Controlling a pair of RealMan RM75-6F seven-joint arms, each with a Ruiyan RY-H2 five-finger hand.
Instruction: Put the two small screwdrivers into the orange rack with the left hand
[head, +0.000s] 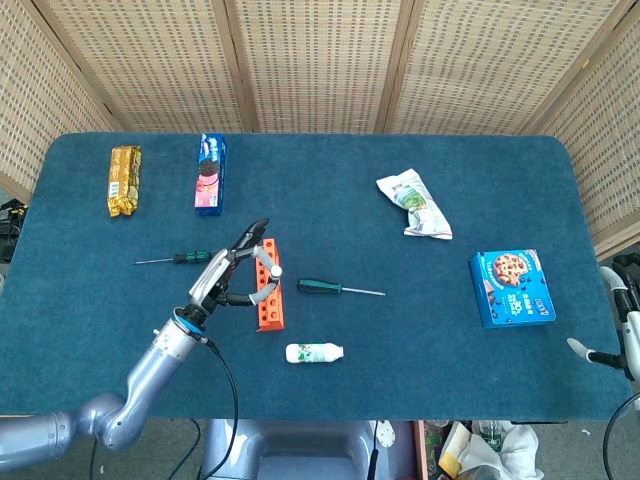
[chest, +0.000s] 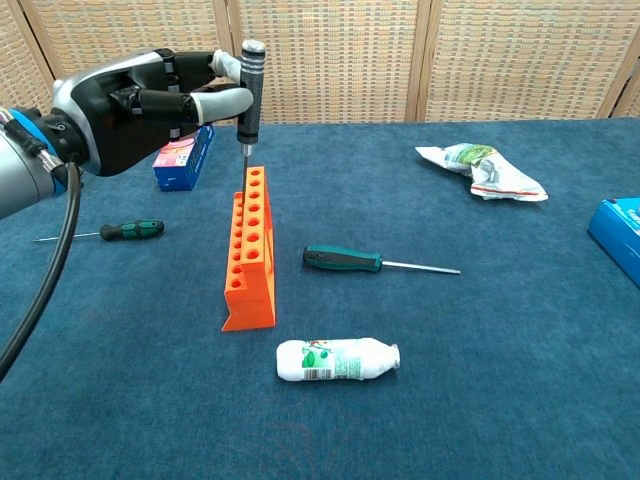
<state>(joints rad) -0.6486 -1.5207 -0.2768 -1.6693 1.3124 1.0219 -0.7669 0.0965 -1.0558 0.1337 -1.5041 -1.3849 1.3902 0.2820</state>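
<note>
The left hand (chest: 140, 100) is pinching a black-handled screwdriver (chest: 249, 85) between thumb and fingertips and holding it upright, tip down, over the far end of the orange rack (chest: 250, 250). In the chest view the shaft is meeting the rack's far edge; whether the tip is actually in a hole I cannot tell. In the head view the same hand (head: 232, 272) is sitting just left of the rack (head: 269, 285), fingers arching over its top.

The second small screwdriver (chest: 110, 231), green and black in the handle, is lying flat on the table (chest: 480, 380) left of the rack and apart from it, its thin shaft pointing left. A larger screwdriver (chest: 375, 264) with a dark green handle is lying to the right of the rack, shaft pointing right.

A white bottle (chest: 338, 360) is lying on its side in front of the rack's near end. Behind the left hand a blue and pink biscuit pack (head: 210, 172) is resting near the table's far edge, with a gold packet (head: 124, 180) further left. A crumpled white bag (chest: 482, 171) is lying toward the far right, and a blue biscuit box (head: 511, 288) is sitting near the right edge.

The right hand (head: 620, 330) is showing only as a sliver at the right border of the head view, off the table; it is open.
</note>
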